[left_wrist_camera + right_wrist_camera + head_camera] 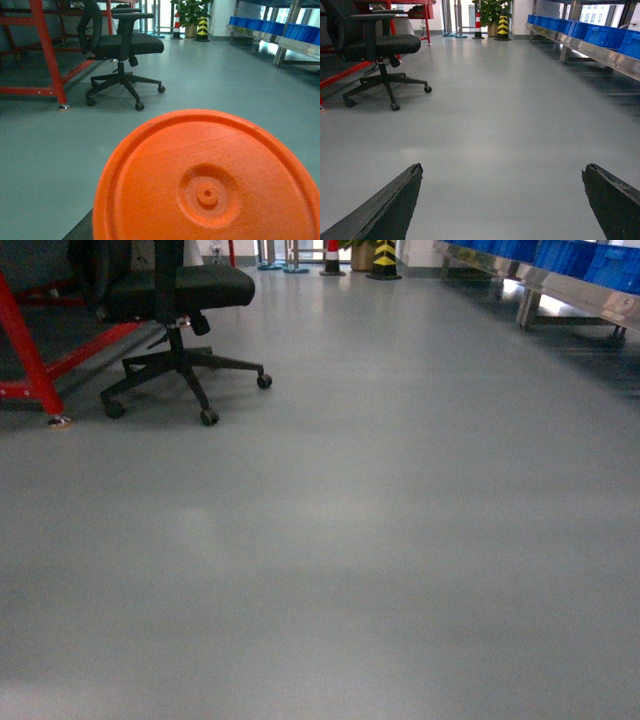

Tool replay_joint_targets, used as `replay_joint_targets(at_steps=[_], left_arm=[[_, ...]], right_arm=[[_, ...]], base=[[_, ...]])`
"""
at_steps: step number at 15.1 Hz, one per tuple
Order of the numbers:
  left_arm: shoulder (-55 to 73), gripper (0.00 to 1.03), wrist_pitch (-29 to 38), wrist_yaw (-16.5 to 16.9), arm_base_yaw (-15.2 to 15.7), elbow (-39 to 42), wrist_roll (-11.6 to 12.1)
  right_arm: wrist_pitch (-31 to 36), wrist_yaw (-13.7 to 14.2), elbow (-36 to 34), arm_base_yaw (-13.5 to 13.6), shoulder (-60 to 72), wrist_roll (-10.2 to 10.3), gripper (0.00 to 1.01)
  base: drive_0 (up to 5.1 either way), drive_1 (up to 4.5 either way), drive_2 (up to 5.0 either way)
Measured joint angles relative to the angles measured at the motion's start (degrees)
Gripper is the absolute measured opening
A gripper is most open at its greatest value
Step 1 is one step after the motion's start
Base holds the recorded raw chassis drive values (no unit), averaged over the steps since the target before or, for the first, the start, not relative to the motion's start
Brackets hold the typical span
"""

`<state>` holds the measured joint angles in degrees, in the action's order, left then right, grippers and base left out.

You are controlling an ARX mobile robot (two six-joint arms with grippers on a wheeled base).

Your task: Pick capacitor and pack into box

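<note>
the head view shows a wide grey floor [380, 540], a black office chair [175, 300] on castors at the upper left, a red metal frame [30, 350] beside it, and blue bins [590, 260] on a steel rack along the upper right edge; neither arm shows in this view. the right wrist view looks out low over the same floor; the right gripper [502, 200] has its two dark fingers [390, 205] spread wide at the lower corners of the picture, with nothing between them but bare floor; beyond it stand the chair, the rack of blue bins, a potted plant [490, 10] and a yellow-and-black striped post [502, 25] at the far end. the left wrist view is mostly filled by a large round orange disc [207, 180] with a raised rim and a small hub at its middle, very close to the lens; the left gripper's fingers are partly apart; behind the disc are the chair and the red frame. the capacitor and the box are in none of the three views, so where they lie cannot be told.
</note>
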<state>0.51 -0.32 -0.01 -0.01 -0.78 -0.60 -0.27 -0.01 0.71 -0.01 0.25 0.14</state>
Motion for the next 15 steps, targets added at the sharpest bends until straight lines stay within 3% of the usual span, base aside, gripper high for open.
replay_joint_targets(at_steps=[15], left_arm=[[0.0, 0.43, 0.1, 0.0, 0.0, 0.0, 0.0]], right_arm=[[0.1, 0.0, 0.0, 0.0, 0.0, 0.0, 0.98]], base=[[-5.0, 2.48, 2.5]])
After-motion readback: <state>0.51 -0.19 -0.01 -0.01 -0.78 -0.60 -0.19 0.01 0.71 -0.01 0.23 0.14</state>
